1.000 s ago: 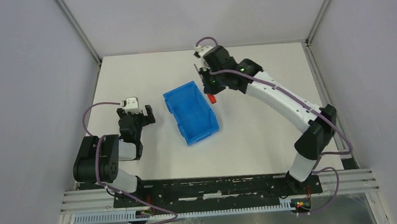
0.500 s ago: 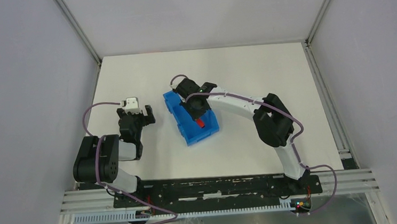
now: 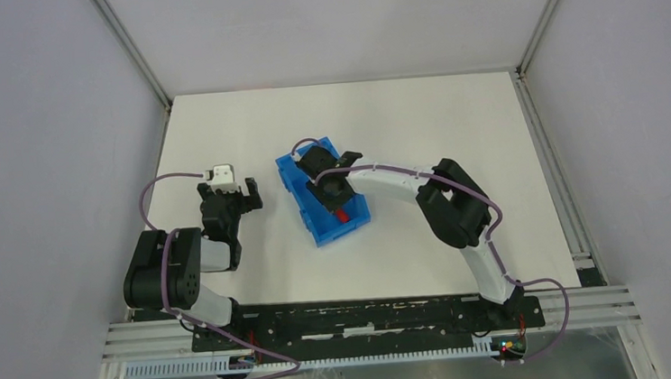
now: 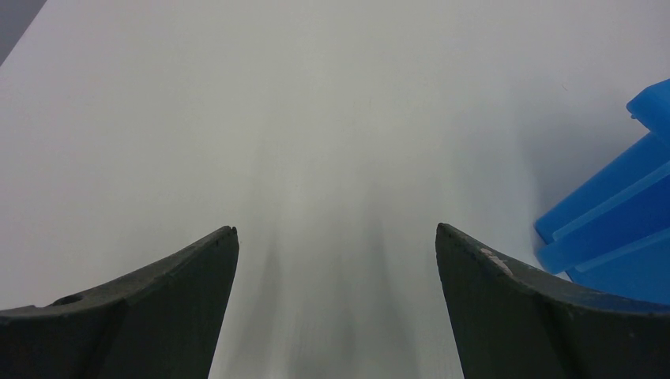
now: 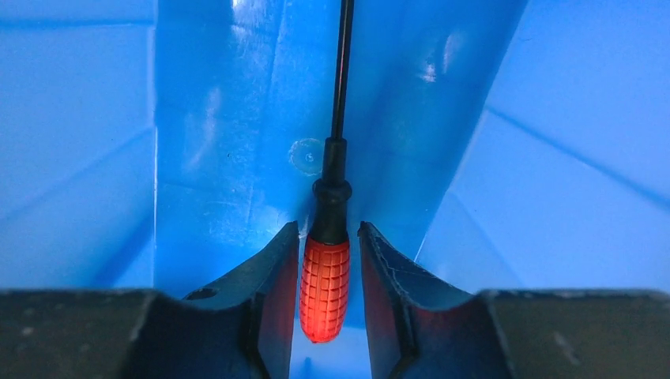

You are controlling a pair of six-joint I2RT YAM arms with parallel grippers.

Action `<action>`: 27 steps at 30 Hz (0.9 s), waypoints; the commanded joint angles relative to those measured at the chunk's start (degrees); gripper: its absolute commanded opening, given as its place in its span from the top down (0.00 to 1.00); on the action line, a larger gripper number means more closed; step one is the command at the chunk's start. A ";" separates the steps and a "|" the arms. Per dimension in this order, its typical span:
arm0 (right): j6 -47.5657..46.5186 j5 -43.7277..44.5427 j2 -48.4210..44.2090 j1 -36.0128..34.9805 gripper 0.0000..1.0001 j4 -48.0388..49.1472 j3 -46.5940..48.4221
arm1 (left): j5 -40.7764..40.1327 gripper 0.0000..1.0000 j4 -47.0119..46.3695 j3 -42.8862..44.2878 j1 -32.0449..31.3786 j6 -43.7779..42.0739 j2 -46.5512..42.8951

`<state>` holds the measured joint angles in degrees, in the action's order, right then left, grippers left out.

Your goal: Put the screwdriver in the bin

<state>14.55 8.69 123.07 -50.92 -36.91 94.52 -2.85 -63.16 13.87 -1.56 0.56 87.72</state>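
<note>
— Where is the screwdriver (image 5: 331, 185) to be found?

— Inside the bin (image 5: 79, 166), between its blue walls. In the right wrist view the thin shaft is pointed to 12 o'clock, and the red handle is flanked by the fingers of the right gripper (image 5: 328, 229). Whether the tool is rested on the floor cannot be told.

— Is it clamped?

— It does not appear so. The jaws are seen a little apart, with a sliver of gap at the 3 o'clock side of the handle. Contact with the 9 o'clock finger cannot be ruled out.

— How is the step best finished?

— The jaws should be spread wider first, so that the handle is freed on both sides. The wrist should then be raised straight up rather than swung toward a wall. Otherwise the handle may be caught and carried out, or the bin shoved across the table (image 4: 316, 118).

— And the left gripper (image 4: 336, 304)?

— It is held wide open over the table at 9 o'clock of the bin, with nothing between its fingers. It need not be involved.
</note>
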 commanded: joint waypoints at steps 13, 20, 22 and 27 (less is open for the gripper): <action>-7.45 12.90 -37.40 1.89 0.02 7.89 -7.60 | 0.06 0.00 -2.85 0.71 0.42 0.94 0.10; -7.92 19.80 -59.57 11.92 0.02 22.12 -35.55 | 0.06 0.00 -2.84 0.71 0.42 0.94 0.08; -7.40 22.11 -63.63 14.38 0.02 24.74 -42.96 | 0.05 0.00 -2.84 0.72 0.42 0.94 0.07; -6.01 31.25 -71.53 15.81 0.02 30.99 -59.09 | 0.04 0.00 -2.85 0.72 0.42 0.94 0.07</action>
<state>7.64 31.75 56.21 -35.46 -13.17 44.01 -2.85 -63.16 13.87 -1.56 0.56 87.72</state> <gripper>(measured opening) 0.979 0.997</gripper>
